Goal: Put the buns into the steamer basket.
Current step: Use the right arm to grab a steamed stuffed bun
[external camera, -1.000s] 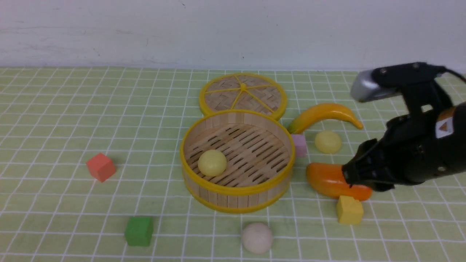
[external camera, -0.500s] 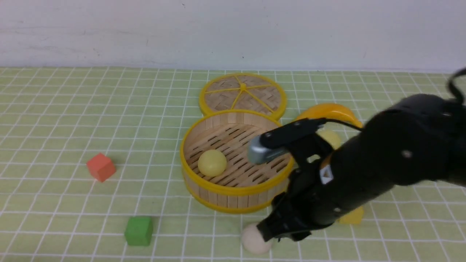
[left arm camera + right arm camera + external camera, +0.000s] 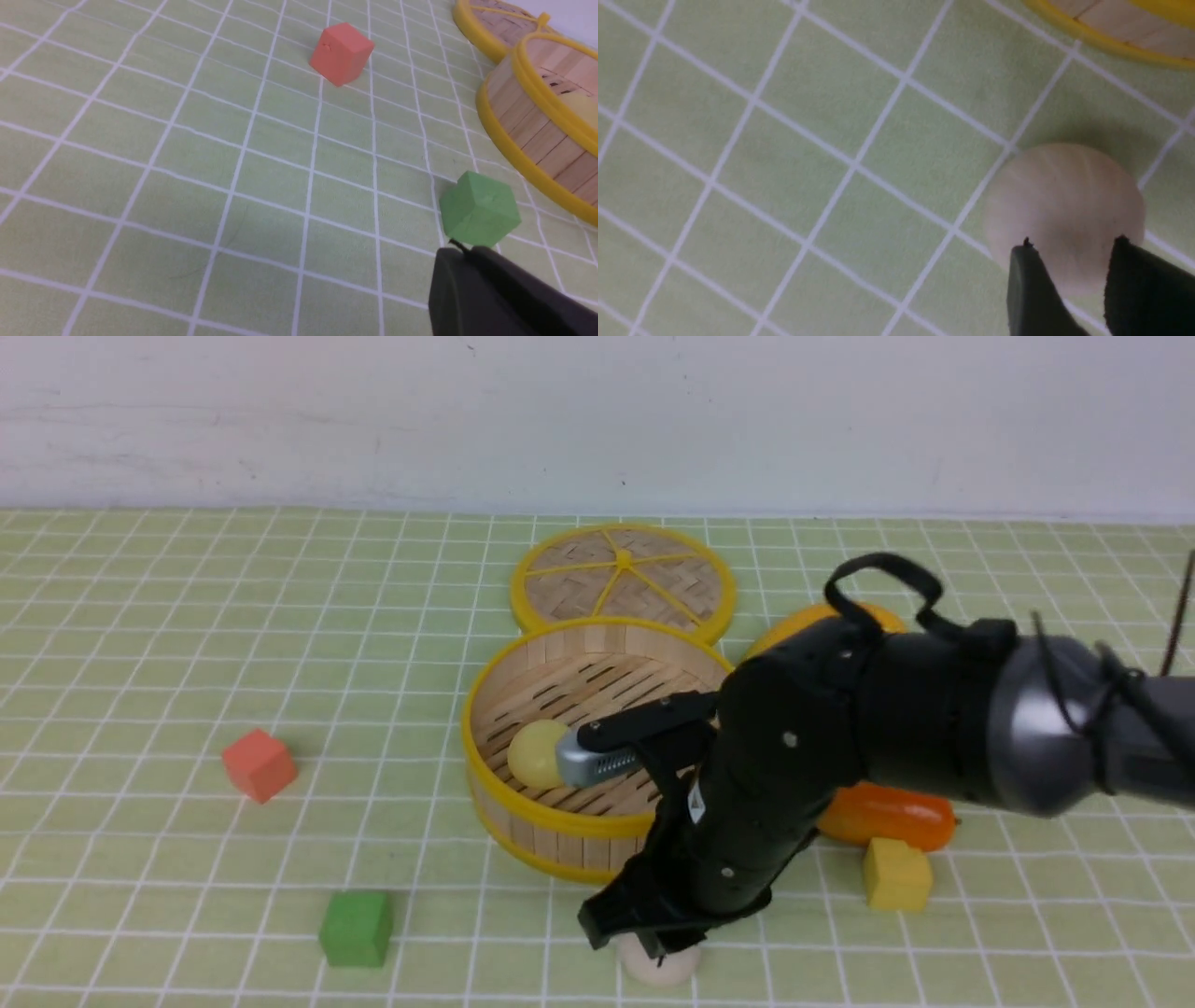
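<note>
Sitting domed — off-white bun (image 3: 1064, 196) (smooth, faintly ribbed) | right gripper (image 3: 1071, 246) above

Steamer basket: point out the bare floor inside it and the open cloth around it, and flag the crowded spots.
Inside the steamer basket, the far slats show bare; one pale yellow bun sits near-left. Open cloth lies between the basket and the red cube. Crowded: the right side, with mango, yellow cube and right arm.
</note>
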